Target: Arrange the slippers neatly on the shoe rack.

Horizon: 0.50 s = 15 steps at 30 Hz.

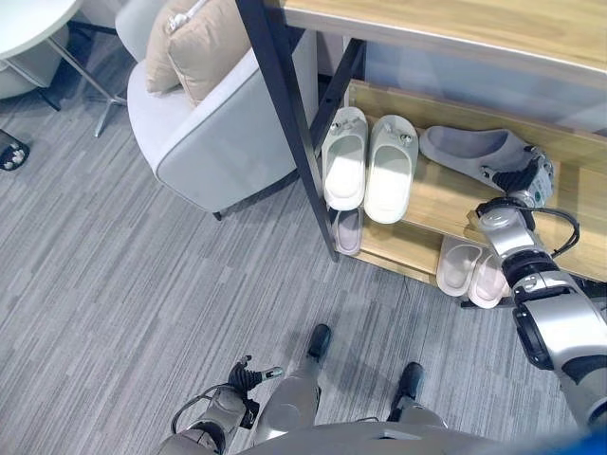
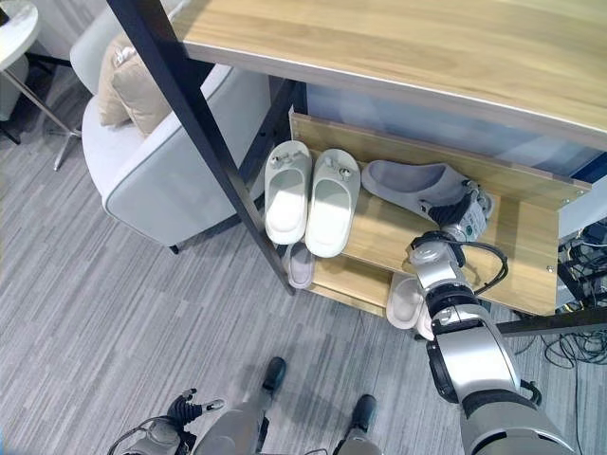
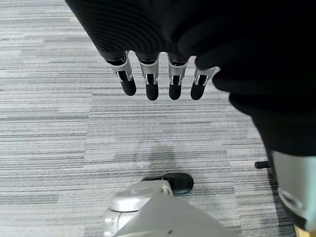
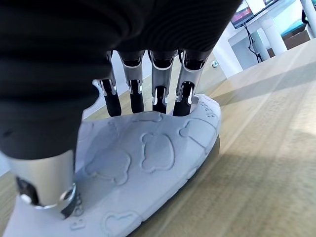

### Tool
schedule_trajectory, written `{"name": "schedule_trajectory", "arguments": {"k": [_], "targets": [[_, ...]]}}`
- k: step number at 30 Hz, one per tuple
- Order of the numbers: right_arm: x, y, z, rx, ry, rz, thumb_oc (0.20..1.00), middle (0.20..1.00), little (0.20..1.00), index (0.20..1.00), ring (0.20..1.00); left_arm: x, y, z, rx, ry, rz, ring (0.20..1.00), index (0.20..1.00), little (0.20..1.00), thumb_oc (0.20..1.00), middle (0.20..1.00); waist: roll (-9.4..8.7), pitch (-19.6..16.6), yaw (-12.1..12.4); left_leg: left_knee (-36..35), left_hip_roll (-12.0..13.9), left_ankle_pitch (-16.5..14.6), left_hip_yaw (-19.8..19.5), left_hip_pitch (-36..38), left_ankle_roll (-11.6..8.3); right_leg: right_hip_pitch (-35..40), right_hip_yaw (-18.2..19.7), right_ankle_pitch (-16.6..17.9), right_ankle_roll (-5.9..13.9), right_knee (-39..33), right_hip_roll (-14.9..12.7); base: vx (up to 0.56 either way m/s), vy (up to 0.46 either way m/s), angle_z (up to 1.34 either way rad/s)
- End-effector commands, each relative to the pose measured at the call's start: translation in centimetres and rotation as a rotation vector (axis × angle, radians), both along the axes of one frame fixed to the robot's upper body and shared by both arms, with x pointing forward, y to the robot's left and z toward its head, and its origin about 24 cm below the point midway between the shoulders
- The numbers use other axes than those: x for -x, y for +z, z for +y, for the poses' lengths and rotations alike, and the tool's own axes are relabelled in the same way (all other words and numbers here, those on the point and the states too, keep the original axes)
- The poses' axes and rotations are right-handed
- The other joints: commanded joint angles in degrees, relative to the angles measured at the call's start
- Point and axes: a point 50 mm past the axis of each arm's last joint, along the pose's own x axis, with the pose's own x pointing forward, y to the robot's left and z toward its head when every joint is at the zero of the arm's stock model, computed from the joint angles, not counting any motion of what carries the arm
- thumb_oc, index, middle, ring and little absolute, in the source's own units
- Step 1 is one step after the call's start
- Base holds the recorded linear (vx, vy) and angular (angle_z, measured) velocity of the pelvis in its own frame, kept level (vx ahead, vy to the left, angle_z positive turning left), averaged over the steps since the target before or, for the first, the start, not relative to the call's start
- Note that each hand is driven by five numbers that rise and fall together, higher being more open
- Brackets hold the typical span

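Right eye view: right hand (image 2: 467, 216) pinches grey slipper (image 2: 410, 183) beside white pair (image 2: 311, 196) on shelf (image 2: 517, 246)

The right arm reached forward and up to the shelf, and the right hand (image 1: 524, 180) sat at the toe end of the grey slipper (image 1: 469, 150). Its fingers (image 4: 160, 96) pointed forward across the slipper and its thumb (image 4: 47, 190) pressed on the sole side, so the hand pinched it. The left hand (image 1: 248, 378) hung low by the robot's side with its fingers (image 3: 150, 79) loose, straight, and holding nothing.
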Motion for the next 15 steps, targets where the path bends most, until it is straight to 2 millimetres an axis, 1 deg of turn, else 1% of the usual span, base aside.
{"name": "schedule_trajectory", "arguments": {"k": [1,3,5,9,10,13,15], "targets": [[0.9,-0.7,-0.7,0.085,0.011,0.018,0.2,0.2,0.2,0.2,0.2,0.0,-0.2,0.1,-0.046,-0.016,0.047,1.0,1.0,1.0,1.0,1.0,-1.34,-0.4,0.9,-0.8,-2.1,-5.9,3.8,1.8,1.74,1.8,-0.2,-1.2,2.56,2.3,-2.9,0.0,0.001,0.03],[1.5,-1.2,-1.0,0.104,-0.003,0.02,0.2,0.2,0.2,0.2,0.2,0.0,-0.2,0.1,-0.046,-0.013,0.047,1.0,1.0,1.0,1.0,1.0,-1.2,-0.7,0.5,-0.8,-2.0,-6.2,4.0,2.3,1.86,1.9,0.0,-1.5,2.55,2.5,-2.9,0.0,-0.004,-0.02],[2.4,-2.1,-1.7,0.114,-0.03,0.043,0.2,0.2,0.2,0.2,0.2,0.0,-0.1,0.2,-0.047,-0.016,0.05,1.0,1.0,1.0,1.0,1.0,-1.06,-1.2,0.0,-0.8,-1.9,-6.5,4.5,3.0,1.93,2.2,0.4,-1.7,2.55,2.6,-3.0,0.0,-0.015,-0.08],[3.0,-2.9,-2.0,0.118,-0.033,0.061,0.2,0.2,0.2,0.2,0.2,0.3,-0.3,0.2,-0.047,-0.019,0.062,1.0,1.0,1.0,1.0,1.0,-0.95,-1.8,-0.6,-0.9,-1.7,-6.8,5.3,4.1,1.99,2.7,1.1,-1.8,2.55,2.4,-2.9,0.01,-0.017,-0.09],[3.4,-3.5,-2.0,0.127,-0.028,0.08,0.2,0.2,0.2,0.2,0.2,0.6,-0.4,0.2,-0.049,-0.022,0.072,1.0,1.0,1.0,1.0,1.0,-0.87,-2.3,-0.9,-1.0,-1.6,-7.0,5.7,4.8,1.93,3.1,1.3,-1.9,2.48,2.2,-2.8,0.01,-0.032,-0.17],[4.0,-4.1,-1.6,0.161,0.004,0.089,0.2,0.2,0.2,0.2,0.2,1.3,-0.6,0.2,-0.048,-0.016,0.089,1.0,1.0,1.0,1.0,1.0,-0.72,-3.1,-1.5,-1.2,-1.3,-7.3,6.4,6.2,1.94,4.1,1.8,-2.1,2.38,1.8,-2.7,0.02,-0.035,-0.1],[4.5,-4.6,-1.3,0.114,0.045,0.07,0.2,0.2,0.2,0.2,0.2,1.7,-0.7,0.2,-0.043,-0.015,0.103,1.0,1.0,1.0,1.0,1.0,-0.58,-3.7,-2.1,-1.3,-1.1,-7.6,7.0,7.4,1.9,5.1,2.1,-2.3,2.33,1.6,-2.6,0.02,-0.031,-0.09]]}}
